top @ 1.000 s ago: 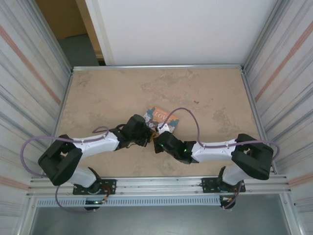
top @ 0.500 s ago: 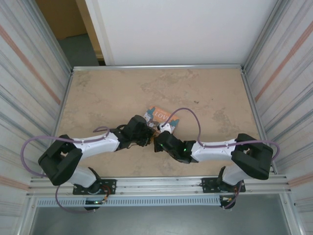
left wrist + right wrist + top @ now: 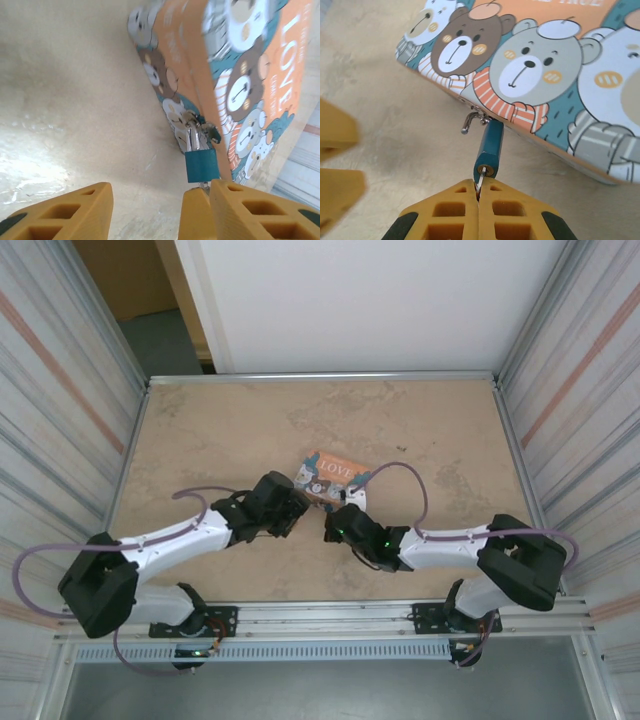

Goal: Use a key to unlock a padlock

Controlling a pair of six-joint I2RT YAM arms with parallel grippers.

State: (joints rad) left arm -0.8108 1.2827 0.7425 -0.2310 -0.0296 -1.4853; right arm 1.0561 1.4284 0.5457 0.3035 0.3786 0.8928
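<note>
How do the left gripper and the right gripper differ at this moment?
The left gripper stands open and holds nothing; the right gripper is shut on the key. The left gripper only stands beside the padlock; the right gripper's key is in its keyhole. Both have yellow fingers and face the tin.

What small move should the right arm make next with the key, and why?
The padlock's shackle is already open, so probably let go of the key. The right gripper has its jaws shut on it, and the tip sits in the keyhole of the padlock, which hangs at the edge of the tin. The left gripper stands open beside the padlock, not holding it.
</note>
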